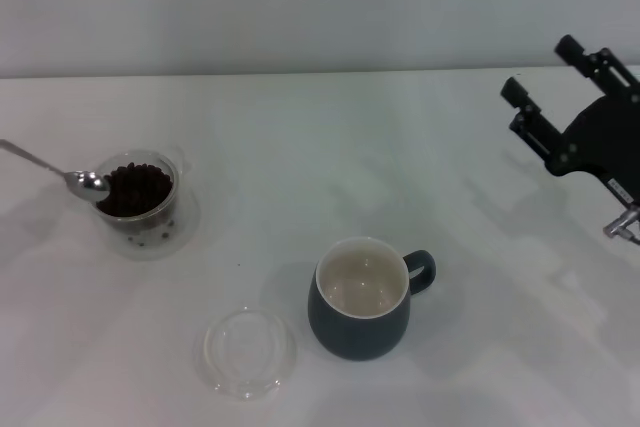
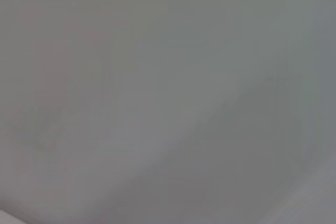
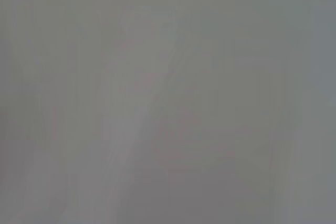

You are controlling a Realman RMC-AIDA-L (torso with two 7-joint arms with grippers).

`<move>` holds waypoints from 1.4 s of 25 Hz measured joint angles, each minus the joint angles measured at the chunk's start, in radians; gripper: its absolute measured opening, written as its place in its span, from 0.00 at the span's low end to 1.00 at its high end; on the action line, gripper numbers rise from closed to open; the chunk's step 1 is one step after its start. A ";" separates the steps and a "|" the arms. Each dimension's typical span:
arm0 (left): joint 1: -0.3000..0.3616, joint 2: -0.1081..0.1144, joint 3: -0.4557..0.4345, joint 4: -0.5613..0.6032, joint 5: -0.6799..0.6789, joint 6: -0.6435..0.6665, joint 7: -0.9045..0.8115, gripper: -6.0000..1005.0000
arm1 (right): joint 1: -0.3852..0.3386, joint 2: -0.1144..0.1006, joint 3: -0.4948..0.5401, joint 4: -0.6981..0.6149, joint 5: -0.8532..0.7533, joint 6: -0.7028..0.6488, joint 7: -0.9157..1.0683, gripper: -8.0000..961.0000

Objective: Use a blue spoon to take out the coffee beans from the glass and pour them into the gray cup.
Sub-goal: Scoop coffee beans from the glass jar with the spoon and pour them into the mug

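Nearest, bottom centre-left of the head view: a clear round lid point(image 1: 246, 350) flat on the white tabletop point(image 1: 480, 347). Just right of it, the gray cup point(image 1: 361, 299), cream inside, no beans, handle to the right. Farther, at left: the glass point(image 1: 140, 202) heaped with coffee beans point(image 1: 136, 189), the silver spoon point(image 1: 84, 181) with its bowl at the rim, handle running off the left edge. Upper right: the right claw point(image 1: 541, 89), fingers apart, holding nothing. Left claw just beyond the left edge; nearly closed, probably on the spoon's handle. Probably scooping: best dipped deep, lifted level, carried slowly to the cup. No readable writing anywhere.
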 joint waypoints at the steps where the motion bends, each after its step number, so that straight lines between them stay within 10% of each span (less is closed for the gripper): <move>1: -0.005 0.001 0.000 0.000 0.007 -0.008 0.000 0.14 | 0.000 0.001 -0.006 -0.004 0.000 0.003 0.000 0.72; 35: -0.119 -0.013 0.000 0.055 0.225 -0.306 -0.037 0.14 | -0.020 0.004 -0.080 -0.074 0.005 0.035 0.039 0.72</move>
